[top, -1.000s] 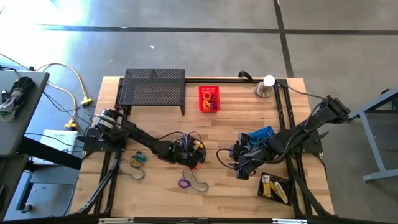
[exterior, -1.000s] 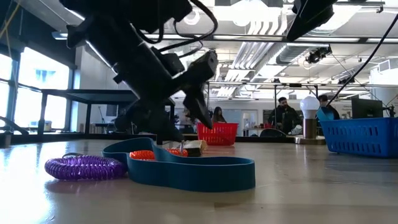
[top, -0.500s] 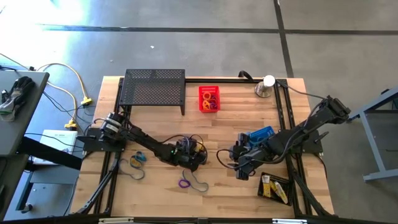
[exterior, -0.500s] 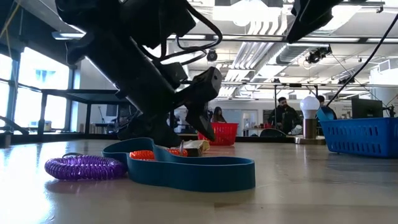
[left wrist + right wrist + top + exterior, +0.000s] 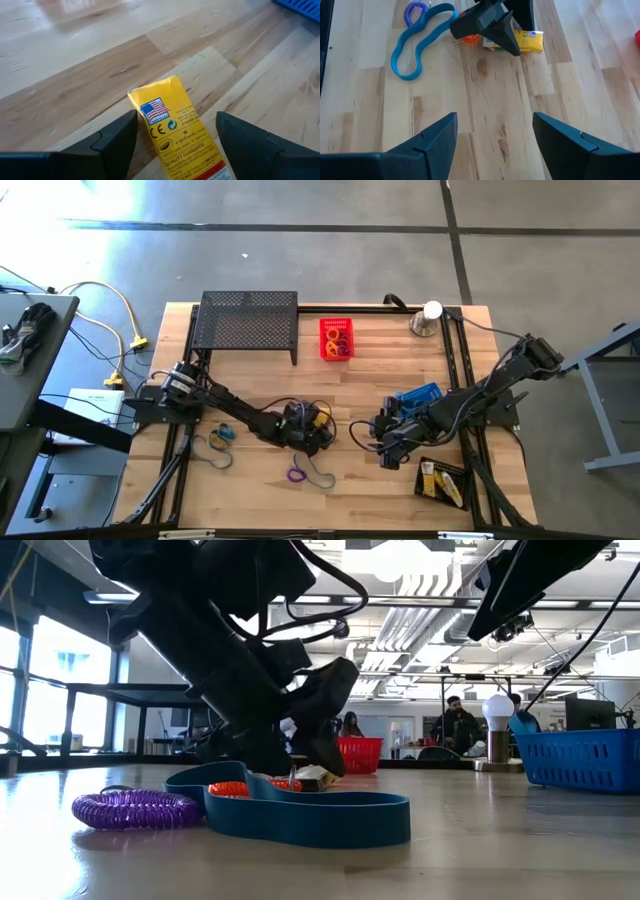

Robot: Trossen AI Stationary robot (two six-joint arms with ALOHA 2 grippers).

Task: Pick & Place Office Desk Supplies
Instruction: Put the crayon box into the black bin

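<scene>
**Left arm settles over the yellow box**

Lower now than a second ago: the left end effector (image 5: pixel 312 430) has dropped toward the surface (image 5: pixel 380 380) mid-table and straddles the yellow box (image 5: pixel 177 132), which lies flat on the wood. Fingers (image 5: pixel 117 137) stand spread, one on each long side of the box; contact cannot be confirmed, and nothing is held yet.

Box looks like light printed card: stiff enough along its length, probably crushable, glossy and a bit slippery. Best taken across the narrow width, near the middle.

An orange loop (image 5: pixel 230 788), a blue band (image 5: pixel 320 815) and a purple coil (image 5: pixel 135 808) lie close by. Right end effector (image 5: pixel 388 448) waits spread beside the blue basket (image 5: pixel 420 395), holding nothing.
</scene>
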